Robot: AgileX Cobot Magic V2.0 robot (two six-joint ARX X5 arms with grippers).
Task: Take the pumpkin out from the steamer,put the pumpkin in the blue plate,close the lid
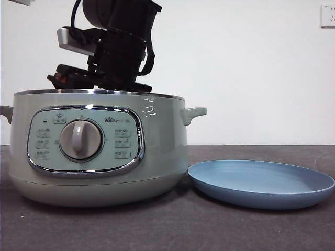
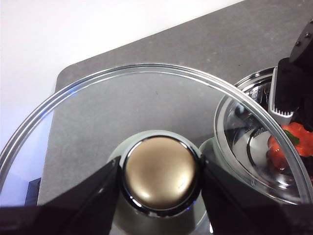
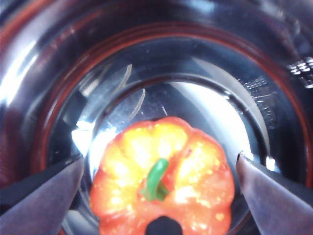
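Observation:
The sage-green steamer [image 1: 99, 151] stands open at the left of the front view. The pumpkin [image 3: 166, 181], orange-red with a green stem, lies on the steel floor inside it; it also shows in the left wrist view [image 2: 288, 144]. My right gripper [image 3: 160, 161] is lowered into the pot, jaws open on either side of the pumpkin, not touching it. My left gripper [image 2: 160, 181] is shut on the knob [image 2: 160, 171] of the glass lid [image 2: 122, 107], holding it off to the side of the steamer. The blue plate [image 1: 261, 183] lies empty to the right of the steamer.
The right arm [image 1: 118, 47] comes down into the pot from above. The steamer's side handle [image 1: 194, 114] points toward the plate. A grey table [image 1: 209, 230] runs to a white wall with a socket [image 1: 327, 15].

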